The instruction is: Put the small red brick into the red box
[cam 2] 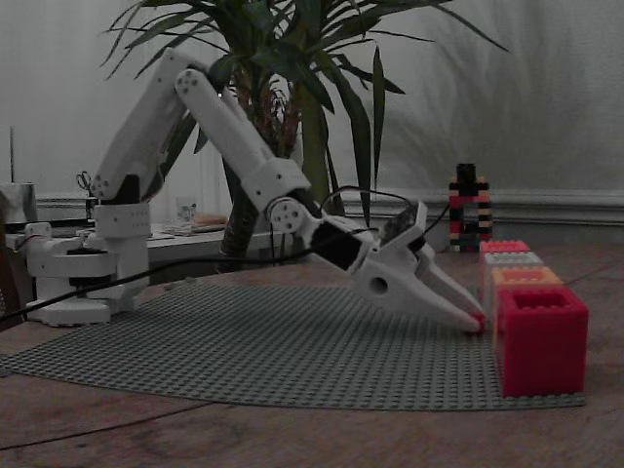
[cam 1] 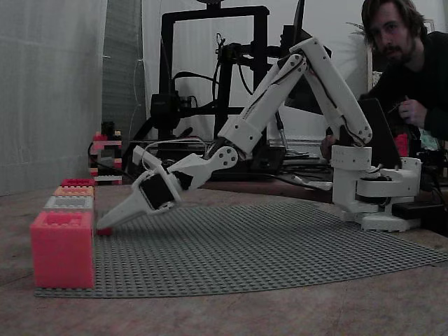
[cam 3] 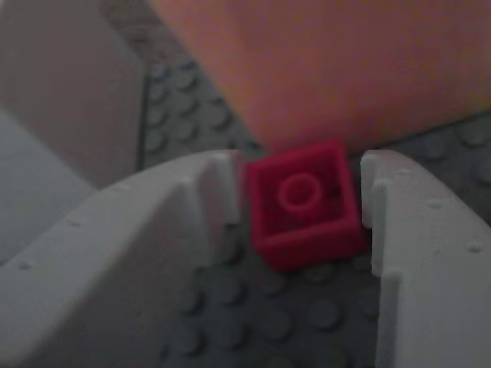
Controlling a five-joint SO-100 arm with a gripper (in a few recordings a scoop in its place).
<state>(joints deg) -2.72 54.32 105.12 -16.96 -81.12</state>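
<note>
The small red brick [cam 3: 307,205] rests on the grey studded baseplate [cam 3: 253,307], right in front of an orange box [cam 3: 330,61]. My white gripper [cam 3: 301,180] is down at the plate with one finger against each side of the brick, shut on it. In both fixed views the fingertips touch down beside the row of boxes, with the brick [cam 1: 104,231] [cam 2: 478,327] a red speck at the gripper [cam 1: 106,225] [cam 2: 474,320] tip. The red box [cam 2: 542,336] is the nearest of the row in one fixed view and the farthest [cam 1: 77,183] in the other.
Several boxes stand in a row on the baseplate [cam 1: 266,245] edge: a coral-pink box [cam 1: 61,250], a grey box [cam 1: 68,203], the orange box [cam 1: 73,190], then the red one. A brick tower [cam 2: 469,207] stands behind them. A person [cam 1: 409,63] sits behind the arm's base.
</note>
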